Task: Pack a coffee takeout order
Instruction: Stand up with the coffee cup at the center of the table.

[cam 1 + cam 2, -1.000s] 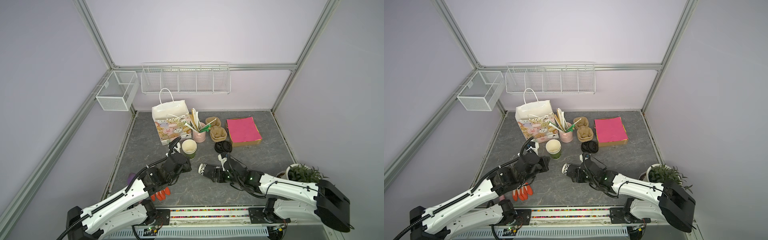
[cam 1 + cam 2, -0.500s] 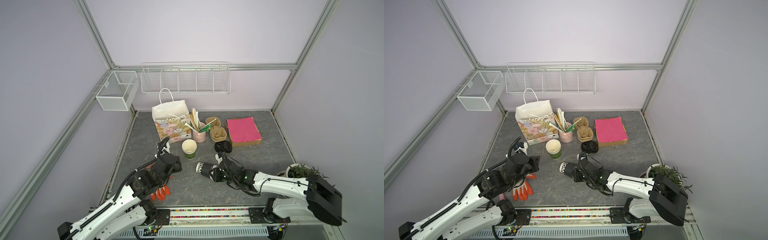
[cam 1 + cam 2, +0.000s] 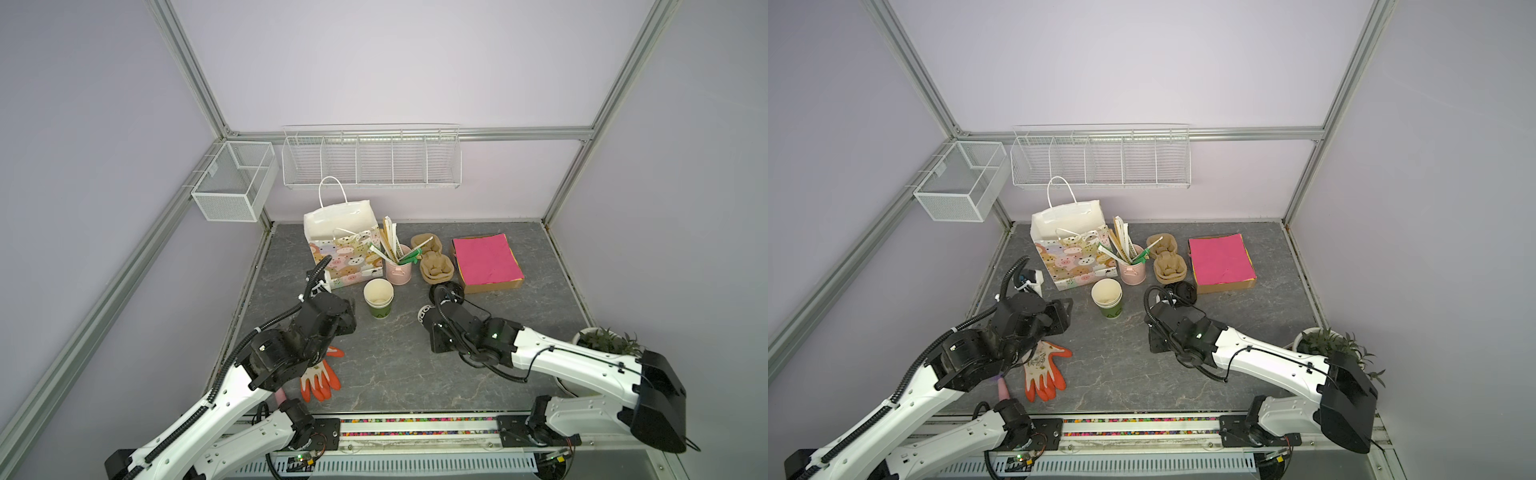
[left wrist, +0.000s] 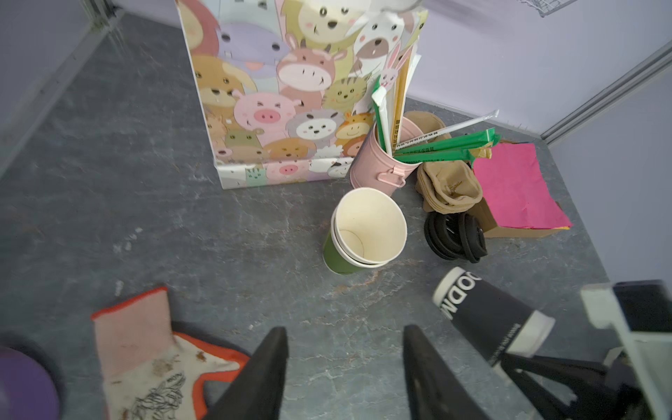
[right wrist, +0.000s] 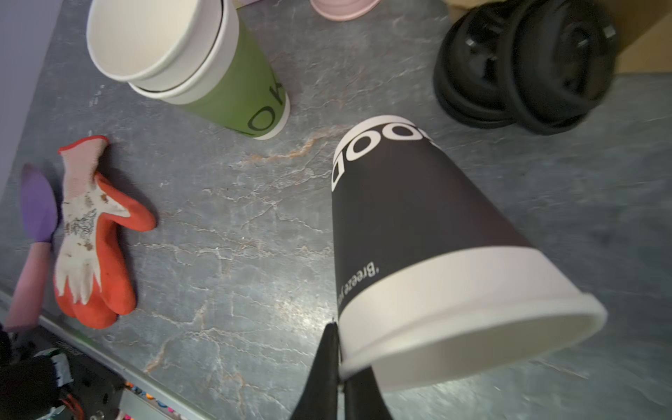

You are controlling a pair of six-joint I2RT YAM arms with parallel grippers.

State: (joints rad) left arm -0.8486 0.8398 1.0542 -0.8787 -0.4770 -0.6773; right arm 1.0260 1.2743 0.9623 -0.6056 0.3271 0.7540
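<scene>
The bag (image 3: 345, 249) is standing upright, mouth open, at the back of the counter (image 3: 395, 374). It is sitting at twelve o'clock from the left tool (image 4: 343, 329) and about ten o'clock from the right tool (image 5: 338, 363). The carrier (image 3: 435, 266) is lying at the bag's three o'clock, past the bucket (image 3: 398, 272), and the sheet (image 3: 484, 257) is lying further out the same way.

The right tool is pinching together on the rim of the black cup (image 5: 418, 225). The cup is hanging almost on its side, its long axis running from the mouth at four o'clock to the base at ten o'clock. Whether the base is touching the counter I cannot tell. The carrier is sitting at twelve o'clock from the cup, just beyond the lids (image 3: 446, 291), so the right arm is looking the nearer one to it. The cup is probably needing to be tipped upright before going into a pocket. The green cups (image 3: 378, 299) are standing between the two tools.

The right arm is reaching in low from five o'clock, wrist tilted steeply down. The left arm is bending over the glove (image 3: 320, 378), its fingers standing apart and gripping nothing.
</scene>
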